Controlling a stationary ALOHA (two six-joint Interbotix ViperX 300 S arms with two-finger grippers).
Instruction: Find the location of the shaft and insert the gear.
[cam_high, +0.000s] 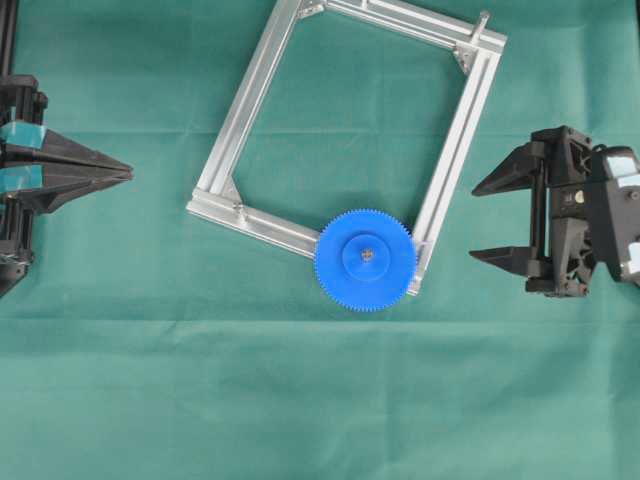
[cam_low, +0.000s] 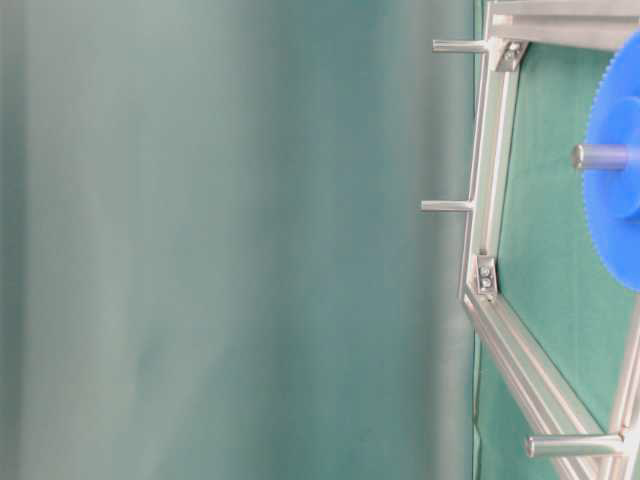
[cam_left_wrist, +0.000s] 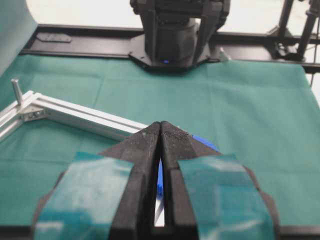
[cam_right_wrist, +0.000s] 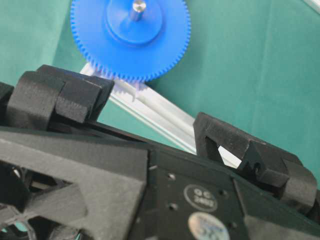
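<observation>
Sitting flat on the near corner of the aluminium frame (cam_high: 345, 125), the gear (cam_high: 365, 260) is a bright blue toothed disc with a raised round hub, and the shaft (cam_high: 367, 254) pokes up through its centre hole as a small silvery tip. The disc's axis stands upright from the green cloth (cam_high: 300, 400), along the pin. My right gripper (cam_high: 490, 220) hangs just right of the frame, apart from the gear, fingers spread wide and empty, pointing towards it. My left gripper (cam_high: 128, 175) rests well off to the left, its fingers pressed together on nothing.
</observation>
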